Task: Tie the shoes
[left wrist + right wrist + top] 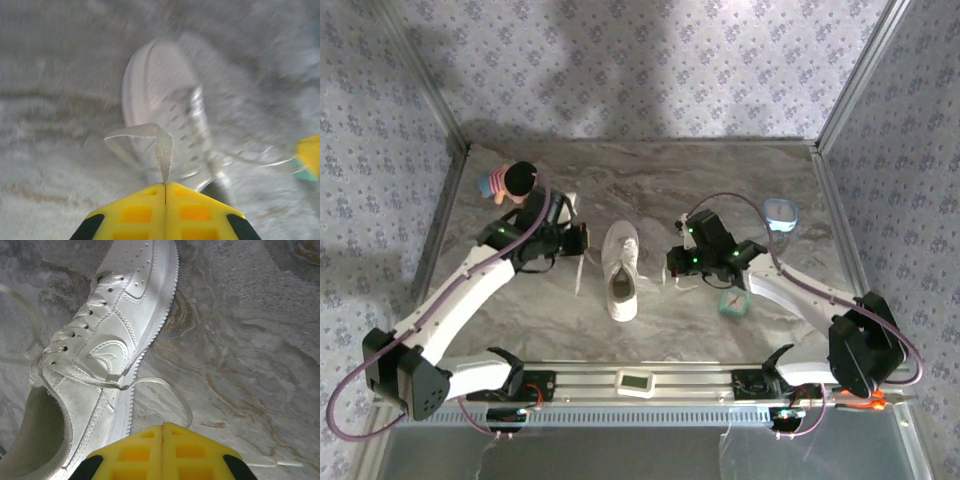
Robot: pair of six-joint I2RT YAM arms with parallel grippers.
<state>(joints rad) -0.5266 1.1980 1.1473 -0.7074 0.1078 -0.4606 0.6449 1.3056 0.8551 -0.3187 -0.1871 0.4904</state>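
The white sneaker [621, 275] lies in the middle of the marble table, toe pointing away from the arm bases, its dark opening toward them. My left gripper [576, 240] hovers just left of the shoe [165, 100]. In the left wrist view this gripper [165, 186] is shut on a flat white lace [162, 145], which rises out of the seam between its yellow fingers and folds back toward the shoe. My right gripper [676, 265] sits just right of the shoe [115, 330]. Its jaws [163, 426] are pressed together, and the other lace [165, 385] arcs from the eyelets to behind its right fingertip.
A small doll [510, 182] with black hair stands at the back left, behind the left arm. A teal block [734, 301] lies by the right arm, and a pale blue container [781, 213] sits farther back right. Patterned walls enclose the table on three sides.
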